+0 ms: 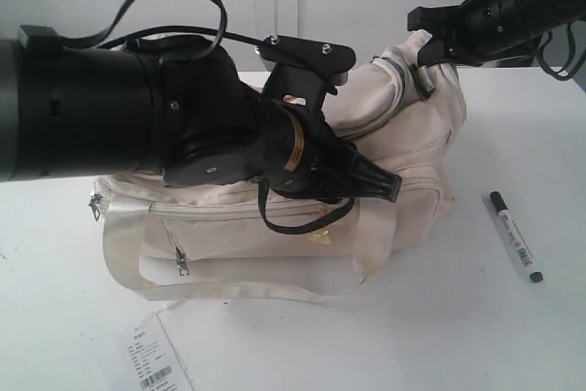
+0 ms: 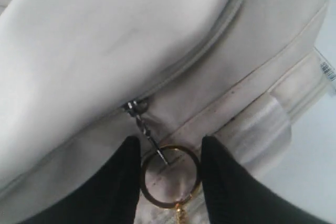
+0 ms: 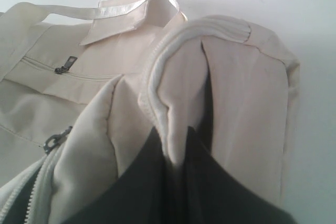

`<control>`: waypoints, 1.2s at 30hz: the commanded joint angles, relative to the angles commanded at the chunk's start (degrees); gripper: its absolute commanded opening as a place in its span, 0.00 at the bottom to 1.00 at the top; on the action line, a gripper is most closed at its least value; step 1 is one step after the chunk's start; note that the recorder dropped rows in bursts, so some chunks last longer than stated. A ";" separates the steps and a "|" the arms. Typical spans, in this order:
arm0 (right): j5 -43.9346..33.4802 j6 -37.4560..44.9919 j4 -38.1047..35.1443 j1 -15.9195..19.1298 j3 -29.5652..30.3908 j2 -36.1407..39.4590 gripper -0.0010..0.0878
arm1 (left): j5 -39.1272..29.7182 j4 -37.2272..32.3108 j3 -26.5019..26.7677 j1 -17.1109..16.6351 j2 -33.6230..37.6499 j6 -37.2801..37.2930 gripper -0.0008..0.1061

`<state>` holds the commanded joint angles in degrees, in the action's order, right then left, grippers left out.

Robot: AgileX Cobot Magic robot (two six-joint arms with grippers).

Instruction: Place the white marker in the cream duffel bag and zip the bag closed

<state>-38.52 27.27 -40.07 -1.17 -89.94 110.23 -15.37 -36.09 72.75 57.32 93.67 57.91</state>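
So on the table [image 1: 439,327] the cream duffel bag [image 1: 412,135] sits kinda slumped. The right gripper [image 3: 173,148] is clamped on a fold of fabric at 1 end, and I reckon a hard tug on the zip could yank that thin pinch free. The left gripper [image 2: 170,145] has its 2 fingers shut. The white marker [image 1: 515,235] lies on the table beside the bag, clearly outside it, so zipping now would shut it out. The gold ring [image 2: 152,199] is held between those fingers and the zip pull [image 2: 146,129] is tiny, so tugging there might just skate off both.
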 joint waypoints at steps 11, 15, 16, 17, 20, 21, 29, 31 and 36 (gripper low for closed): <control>0.00 0.00 0.00 0.00 0.00 0.00 0.01 | -11.13 0.12 0.00 0.00 -3.94 -11.80 0.01; 0.00 0.00 0.00 0.00 0.00 0.00 0.01 | -11.99 1.45 0.00 0.00 -3.94 -15.98 0.01; 0.00 0.00 0.00 0.00 0.00 0.00 0.01 | -11.99 1.45 0.00 0.00 -3.94 -16.64 0.01; 0.00 0.00 0.00 0.00 0.00 0.00 0.01 | -12.11 1.45 0.00 0.00 -3.94 -17.19 0.01; 0.00 0.00 0.00 0.00 0.00 0.00 0.01 | -12.50 1.54 0.00 0.00 -3.94 -17.92 0.01; 0.00 0.00 0.00 0.00 0.00 0.00 0.01 | -12.50 1.54 0.00 0.00 -3.94 -18.40 0.01; 0.00 0.00 0.00 0.00 0.00 0.00 0.01 | -14.25 1.54 0.00 0.00 -3.94 -22.18 0.01; 0.00 0.00 0.00 0.00 0.00 0.00 0.01 | -14.26 1.54 0.00 0.00 -3.94 -22.44 0.01; 0.00 0.00 -0.12 0.00 0.00 0.00 0.01 | -13.28 1.69 0.00 0.00 -3.94 -23.87 0.01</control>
<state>-38.52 27.28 -40.19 -1.17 -89.94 110.23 -28.64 -34.40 72.75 57.32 89.72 34.04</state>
